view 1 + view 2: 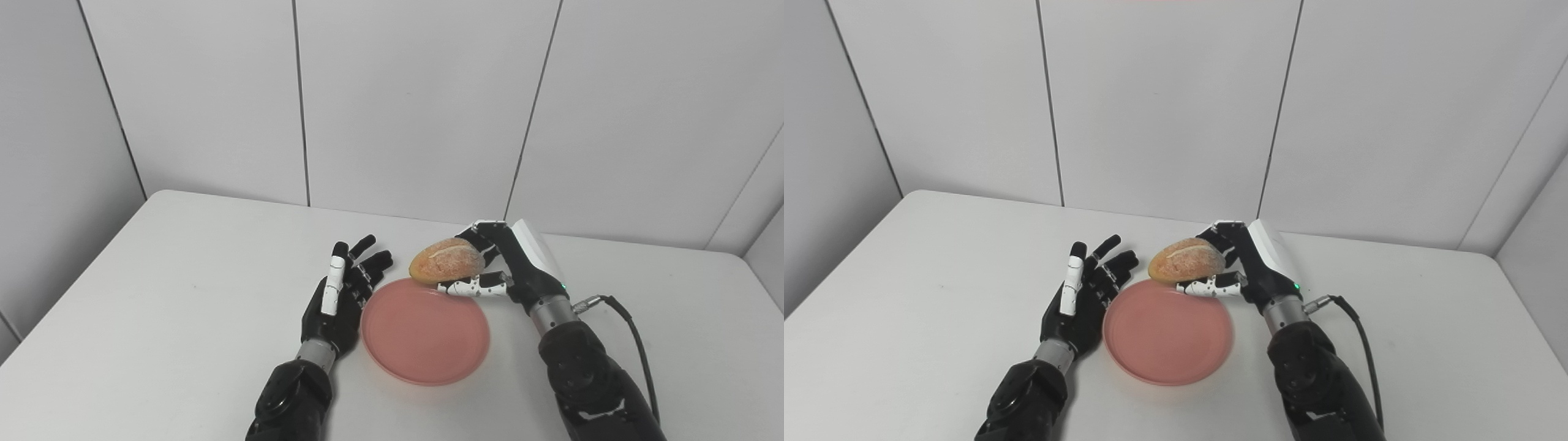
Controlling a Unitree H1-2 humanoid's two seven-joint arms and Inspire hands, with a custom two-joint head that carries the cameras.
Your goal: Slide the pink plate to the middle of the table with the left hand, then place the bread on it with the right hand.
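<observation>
The pink plate (425,334) lies flat on the white table (184,294), near its middle and toward the front. My left hand (340,294) rests open right at the plate's left rim, fingers spread and pointing away from me. A crusty golden bread roll (446,261) hangs above the plate's far rim, and my right hand (499,266) is shut on it, thumb under the roll and fingers wrapped behind it. In the right eye view the roll (1186,260) sits just over the plate's (1168,334) back edge.
A black cable (631,331) loops from my right wrist across the table on the right. Grey wall panels (416,104) stand close behind the table's far edge.
</observation>
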